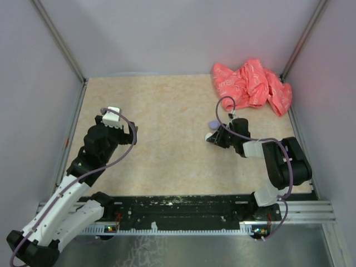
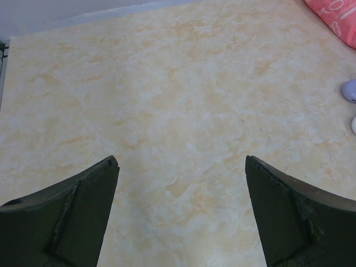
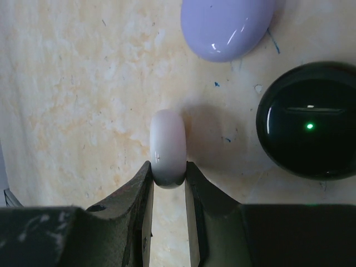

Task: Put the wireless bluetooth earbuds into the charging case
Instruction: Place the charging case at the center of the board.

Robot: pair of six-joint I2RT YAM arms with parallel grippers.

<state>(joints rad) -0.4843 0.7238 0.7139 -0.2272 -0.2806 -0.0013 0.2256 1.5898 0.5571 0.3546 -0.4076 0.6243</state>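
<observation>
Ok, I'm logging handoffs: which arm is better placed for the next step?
Right. The right fingers grip a white piece beside the lavender case and black case; the left fingers gape, far off.

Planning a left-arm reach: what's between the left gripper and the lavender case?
Only bare table between the left gripper and the lavender case, clearest in the left wrist view.

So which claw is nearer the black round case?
Right. The right claw, shut on a white piece, sits beside the black case; the left claw hangs open far across the table.
</observation>
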